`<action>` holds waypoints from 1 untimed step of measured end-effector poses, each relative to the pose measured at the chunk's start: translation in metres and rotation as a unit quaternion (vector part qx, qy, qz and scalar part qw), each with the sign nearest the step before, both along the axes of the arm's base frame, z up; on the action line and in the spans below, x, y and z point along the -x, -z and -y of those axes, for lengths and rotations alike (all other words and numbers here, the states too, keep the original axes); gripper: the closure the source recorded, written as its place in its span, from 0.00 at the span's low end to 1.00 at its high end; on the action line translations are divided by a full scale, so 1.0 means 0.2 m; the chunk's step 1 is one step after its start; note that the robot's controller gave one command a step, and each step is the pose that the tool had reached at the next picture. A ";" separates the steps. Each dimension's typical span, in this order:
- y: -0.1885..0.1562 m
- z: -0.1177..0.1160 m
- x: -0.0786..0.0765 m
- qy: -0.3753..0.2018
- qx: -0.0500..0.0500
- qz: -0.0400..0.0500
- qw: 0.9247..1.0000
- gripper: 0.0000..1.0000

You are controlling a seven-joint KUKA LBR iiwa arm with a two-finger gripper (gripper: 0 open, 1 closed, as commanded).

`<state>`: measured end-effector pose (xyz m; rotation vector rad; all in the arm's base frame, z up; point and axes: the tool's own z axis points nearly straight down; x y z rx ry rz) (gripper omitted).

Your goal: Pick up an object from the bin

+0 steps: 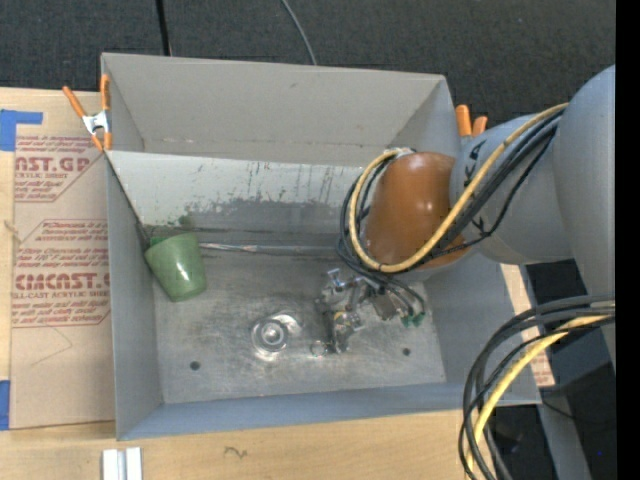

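Observation:
My gripper [338,330] hangs low over the right half of the bin floor, its metal fingers pointing down near the floor with nothing visible between them. A small round silvery metal piece [272,333] lies on the floor just to the left of the fingertips, apart from them. A pale green plastic cup [177,265] lies on its side against the bin's left wall, far from the gripper.
The orange cover and yellow-black cables on the wrist hide the floor at the bin's right back. A small green-tipped part sits by the wrist at the right.

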<state>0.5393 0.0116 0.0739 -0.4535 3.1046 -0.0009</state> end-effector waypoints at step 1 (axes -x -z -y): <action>-0.82 0.15 0.14 -0.117 0.001 0.002 0.993 1.00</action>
